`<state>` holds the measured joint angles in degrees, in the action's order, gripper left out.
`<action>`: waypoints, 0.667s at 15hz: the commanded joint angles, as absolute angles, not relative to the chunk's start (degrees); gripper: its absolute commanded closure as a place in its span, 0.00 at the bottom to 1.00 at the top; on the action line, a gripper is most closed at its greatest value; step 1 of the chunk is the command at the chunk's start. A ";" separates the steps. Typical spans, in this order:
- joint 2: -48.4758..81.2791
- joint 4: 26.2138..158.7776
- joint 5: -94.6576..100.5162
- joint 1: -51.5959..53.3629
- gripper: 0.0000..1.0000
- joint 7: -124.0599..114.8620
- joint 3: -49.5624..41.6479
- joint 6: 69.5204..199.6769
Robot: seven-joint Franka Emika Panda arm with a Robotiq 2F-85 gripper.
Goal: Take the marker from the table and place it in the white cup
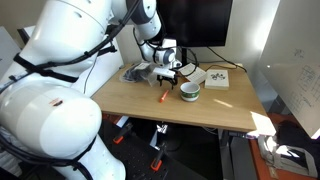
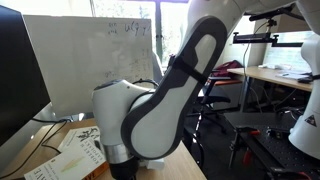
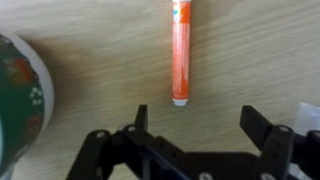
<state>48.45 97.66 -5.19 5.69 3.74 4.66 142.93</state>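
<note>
The orange-red marker [image 3: 181,50] lies flat on the light-wood table [image 3: 90,60], its white-tipped end pointing toward my gripper. In an exterior view it is a small red stick [image 1: 163,96] left of the white cup [image 1: 189,91]. The cup's rim and patterned greenish side show at the left edge of the wrist view [image 3: 25,95]. My gripper [image 3: 195,118] is open and empty, its two fingers spread wide just short of the marker's tip, above the table. In an exterior view the gripper [image 1: 168,72] hovers over the marker.
A flat white box with dots [image 1: 217,77] lies behind the cup. Grey clutter [image 1: 137,73] sits at the back left near a dark monitor [image 1: 195,22]. The arm's white body [image 2: 160,110] blocks most of an exterior view; papers [image 2: 75,150] lie beside it.
</note>
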 commanded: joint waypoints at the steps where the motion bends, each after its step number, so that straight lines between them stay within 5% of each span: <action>1: 51.58 94.60 -5.03 6.17 0.00 -0.70 4.10 139.83; 10: 50.43 95.07 -3.93 6.41 0.69 -0.06 4.53 137.05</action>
<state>51.71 95.22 -5.04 6.01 0.67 4.64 140.29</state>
